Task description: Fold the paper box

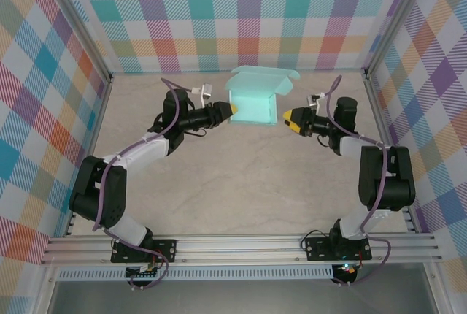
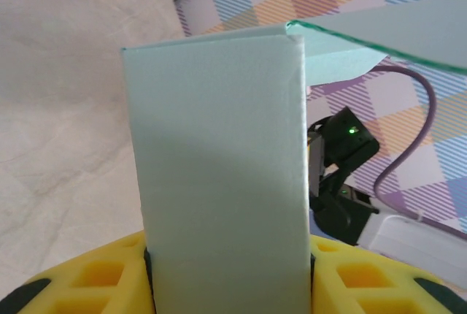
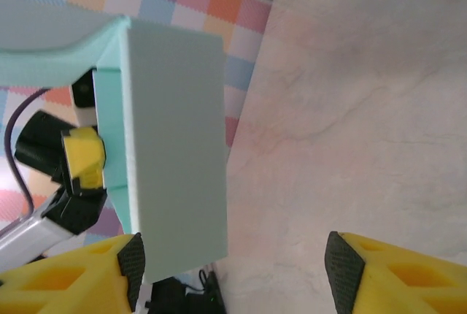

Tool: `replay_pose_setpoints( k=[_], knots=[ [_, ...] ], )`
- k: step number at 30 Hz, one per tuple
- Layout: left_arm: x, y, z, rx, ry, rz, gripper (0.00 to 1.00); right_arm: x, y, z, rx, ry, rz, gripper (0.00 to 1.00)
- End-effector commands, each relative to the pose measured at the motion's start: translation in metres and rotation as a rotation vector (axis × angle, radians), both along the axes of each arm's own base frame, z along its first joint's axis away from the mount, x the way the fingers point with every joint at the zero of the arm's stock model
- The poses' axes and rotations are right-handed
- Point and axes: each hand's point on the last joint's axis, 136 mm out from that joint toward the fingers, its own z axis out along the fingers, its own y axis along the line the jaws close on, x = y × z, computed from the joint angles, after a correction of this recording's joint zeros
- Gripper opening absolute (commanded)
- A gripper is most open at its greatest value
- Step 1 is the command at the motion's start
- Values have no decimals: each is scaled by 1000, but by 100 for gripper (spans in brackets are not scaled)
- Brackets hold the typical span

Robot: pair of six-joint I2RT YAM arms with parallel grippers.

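Watch out: your left claw (image 1: 231, 112), with its yellow fingers (image 2: 87, 288), is pinching across one whole end of the pale aqua-blue thin card paper box (image 1: 253, 104), and nothing else has a grip on it. If you squeeze harder or pull, I think the soft card can bend, crease or slide out, and then the box can fall. Your right claw (image 1: 290, 118) is open wide with nothing in it. One of its yellow fingers (image 3: 80, 277) sits just beside a corner of the box. If you move that claw in without care, it can bump the corner, push the box sideways and twist it out of the left claw. The wide lid flap (image 1: 264, 77) is up and open, so it can flop or catch on a finger when you try to close it, and its tabs may miss their place. Now the box itself: it is over the far middle of the pale stone-look counter (image 1: 241, 182), between the two claws and close to the checked back wall (image 1: 248, 14). It looks like a small shallow box with its sides folded up and its inside showing to the top camera. The walls look flat and clean, with sharp folds. It hangs above the counter.
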Motion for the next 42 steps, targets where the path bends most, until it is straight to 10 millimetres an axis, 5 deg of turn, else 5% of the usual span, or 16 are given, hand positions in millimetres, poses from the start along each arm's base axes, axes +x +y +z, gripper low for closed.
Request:
replay_pose_setpoints(
  k=[1,15,22,32,42],
  knots=[
    [-2,-6,33,-84,-48,-63,30,-8,15,22,30,-77,126,70],
    [1,-8,19,-68,-23,-74,30,-12,17,27,45,-68,190,70],
    [2,0,5,-20,-16,-77,30,-4,0,36,30,-93,109,71],
    [6,-3,19,-83,-24,-101,29,-18,28,38,28,-78,243,74],
    [12,-4,26,-141,-16,-90,28,-12,32,39,35,-78,246,72]
  ],
)
